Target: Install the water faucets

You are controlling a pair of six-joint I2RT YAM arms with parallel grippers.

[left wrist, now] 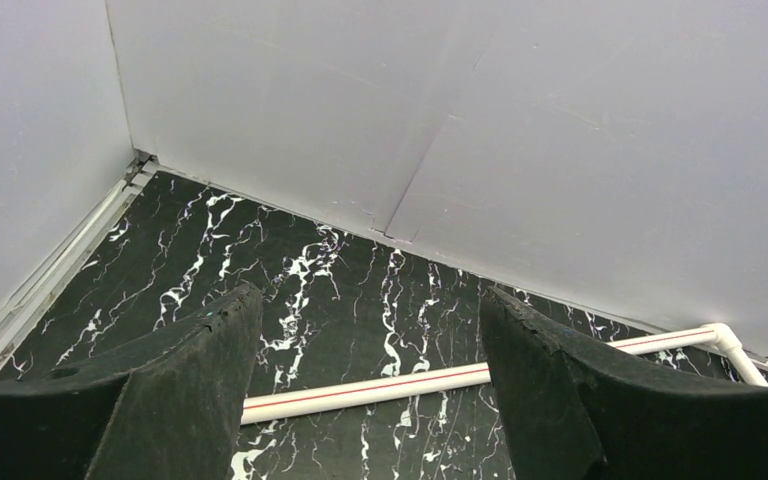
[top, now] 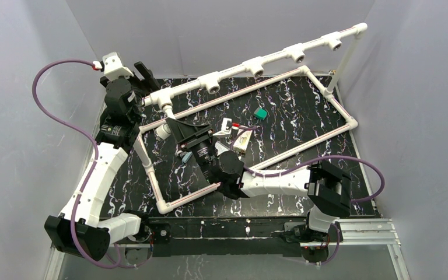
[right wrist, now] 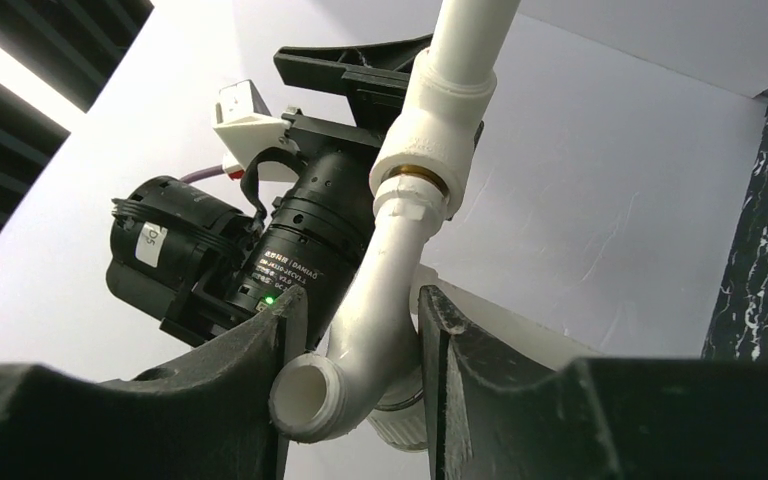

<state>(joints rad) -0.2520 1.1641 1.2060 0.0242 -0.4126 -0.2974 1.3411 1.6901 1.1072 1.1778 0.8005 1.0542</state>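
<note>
A white water faucet (right wrist: 392,290) hangs from the brass-threaded end tee socket (right wrist: 432,115) of the long pipe rail (top: 233,73), its open spout (right wrist: 305,400) facing the camera. My right gripper (right wrist: 360,300) is shut on the faucet's bent body, one finger on each side. In the top view the right gripper (top: 172,125) sits under the rail's left end, with the faucet (top: 164,130) at its tip. My left gripper (top: 146,73) is at the back left, behind the rail's left end. In its wrist view the left gripper (left wrist: 370,300) is open and empty above the mat.
A white pipe frame (top: 326,131) lies as a rectangle on the black marbled mat; one bar of it (left wrist: 360,392) shows between the left fingers. A green piece (top: 261,113), a small white and red part (top: 227,125) and a beige box (top: 243,140) lie inside the frame. Grey walls close in.
</note>
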